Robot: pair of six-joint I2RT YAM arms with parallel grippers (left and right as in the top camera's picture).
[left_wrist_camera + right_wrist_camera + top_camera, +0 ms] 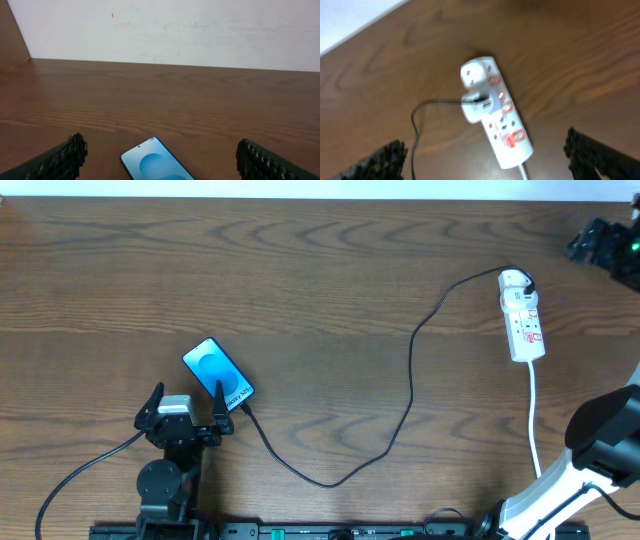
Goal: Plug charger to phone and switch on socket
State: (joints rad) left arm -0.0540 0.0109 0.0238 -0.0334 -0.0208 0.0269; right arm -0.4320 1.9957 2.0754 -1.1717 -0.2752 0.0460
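Observation:
The phone [218, 372] lies flat at the table's near left, its blue screen up. My left gripper [188, 392] stands open just behind its near end, and in the left wrist view the phone [157, 162] lies between the wide-apart fingers [67, 157]. The charger cable [410, 380] runs from the phone's near end in a loop to a white adapter in the socket [523, 315] at the far right; the tip at the phone looks seated. My right gripper [482, 147] hangs open above the socket [495, 115], where a red spot glows beside the adapter.
A white cord [535, 415] runs from the socket toward the near edge. The right arm's white and black links [590, 450] fill the near right corner. My black right gripper with a green light [605, 245] hangs at the far right. A white wall [165, 30] bounds the far edge.

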